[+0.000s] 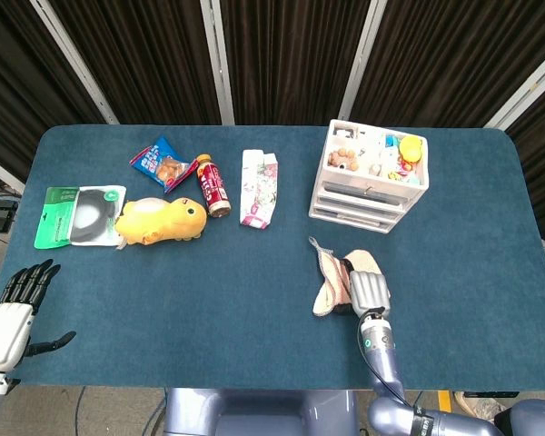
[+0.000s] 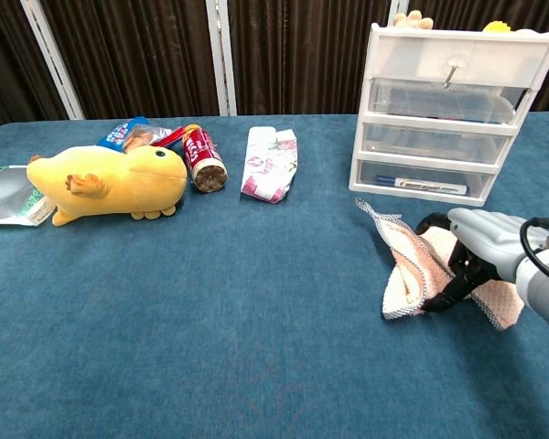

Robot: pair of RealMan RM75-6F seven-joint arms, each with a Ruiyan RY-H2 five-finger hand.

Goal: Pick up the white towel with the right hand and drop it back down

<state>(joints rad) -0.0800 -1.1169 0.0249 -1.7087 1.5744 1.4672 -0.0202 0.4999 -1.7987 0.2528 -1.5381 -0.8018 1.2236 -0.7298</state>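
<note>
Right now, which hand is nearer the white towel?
The right hand: it rests on the white towel, fingers curled onto the cloth. The left hand hangs at the table's far left front corner, open and well apart from it.

Matt blue cloth covers the table (image 1: 163, 300); the white towel (image 2: 412, 265) looks rough terry.
</note>
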